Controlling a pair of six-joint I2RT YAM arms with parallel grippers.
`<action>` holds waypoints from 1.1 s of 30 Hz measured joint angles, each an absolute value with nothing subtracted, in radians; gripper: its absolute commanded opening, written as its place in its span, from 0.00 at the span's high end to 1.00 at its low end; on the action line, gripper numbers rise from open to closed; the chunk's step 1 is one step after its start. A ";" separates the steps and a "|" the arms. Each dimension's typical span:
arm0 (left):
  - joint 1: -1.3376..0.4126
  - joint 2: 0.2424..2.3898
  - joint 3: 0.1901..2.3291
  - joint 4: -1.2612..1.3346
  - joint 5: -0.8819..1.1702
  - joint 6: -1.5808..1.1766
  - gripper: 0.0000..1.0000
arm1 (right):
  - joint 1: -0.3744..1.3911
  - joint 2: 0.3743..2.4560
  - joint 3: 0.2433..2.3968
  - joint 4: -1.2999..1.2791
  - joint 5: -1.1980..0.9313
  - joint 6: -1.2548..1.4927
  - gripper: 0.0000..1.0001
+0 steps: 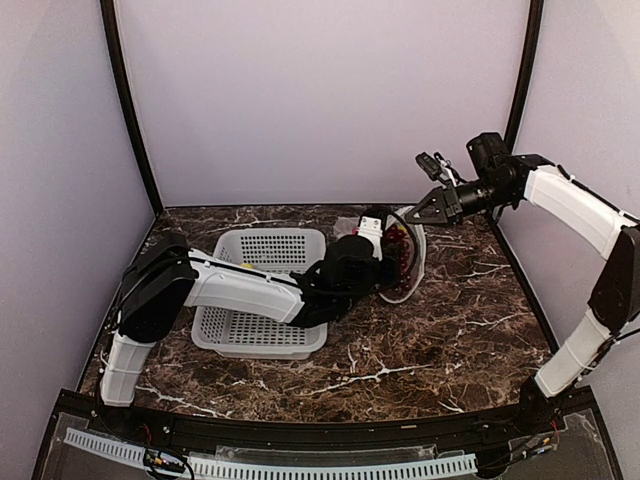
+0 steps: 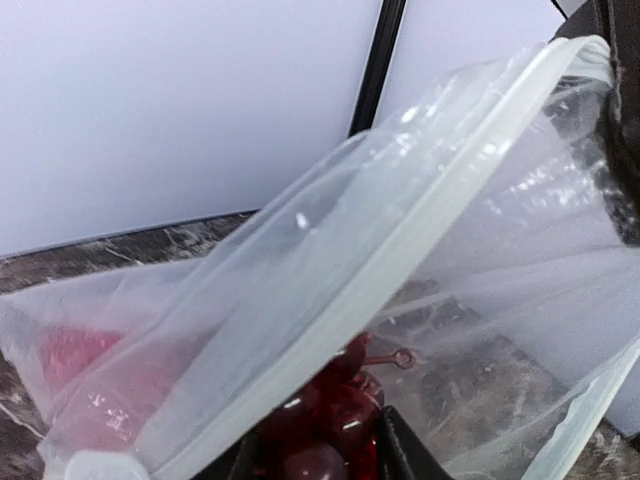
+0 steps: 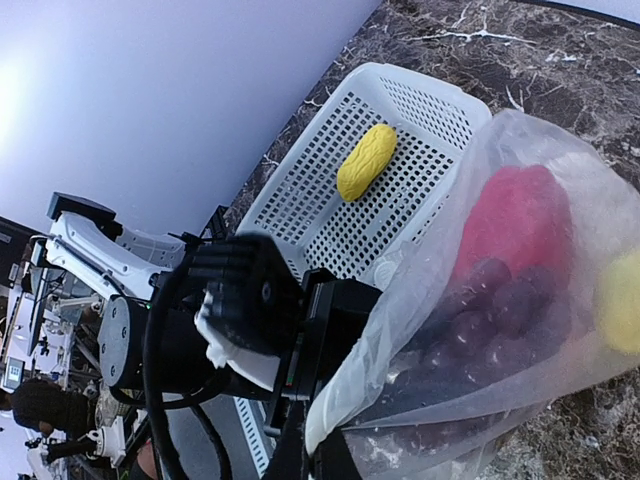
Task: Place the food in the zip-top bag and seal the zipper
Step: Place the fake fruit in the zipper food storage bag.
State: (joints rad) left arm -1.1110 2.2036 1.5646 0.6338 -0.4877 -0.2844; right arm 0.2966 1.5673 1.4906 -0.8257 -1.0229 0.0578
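Observation:
The clear zip-top bag hangs by its upper edge from my right gripper, which is shut on that edge. Its mouth is open, and the zipper runs slantwise across the left wrist view. My left gripper reaches into the mouth. Its jaws stand apart, and the dark purple grape bunch lies between them. Through the plastic I see a red pepper, the grapes and a yellow piece. A yellow corn piece lies in the basket.
The grey perforated basket stands left of the bag, partly under my left arm. Dark marble table lies around both. White walls and black corner posts close the back and sides.

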 measured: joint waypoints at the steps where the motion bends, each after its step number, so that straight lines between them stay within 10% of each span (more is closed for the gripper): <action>1: -1.110 2.204 1.553 0.641 -0.449 -0.287 0.50 | 0.297 1.569 1.491 -0.828 -1.015 0.058 1.00; 10: -1.116 2.091 1.543 0.539 -0.266 -0.276 0.20 | 0.296 1.613 1.532 -0.840 -1.021 0.063 1.00; 16: -1.121 1.958 1.532 0.443 -0.242 -0.239 0.17 | 0.280 1.633 1.554 -0.841 -1.061 0.073 1.00; 33: -1.182 1.728 1.041 0.401 -0.363 -0.626 0.39 | 0.244 1.679 1.480 -0.734 -1.171 0.150 1.00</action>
State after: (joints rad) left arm -1.1820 1.7279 1.0409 0.4007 -0.3630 -0.6262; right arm 0.2436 1.6794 1.4796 -0.7338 -1.1713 0.1497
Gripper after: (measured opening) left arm 0.601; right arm 0.006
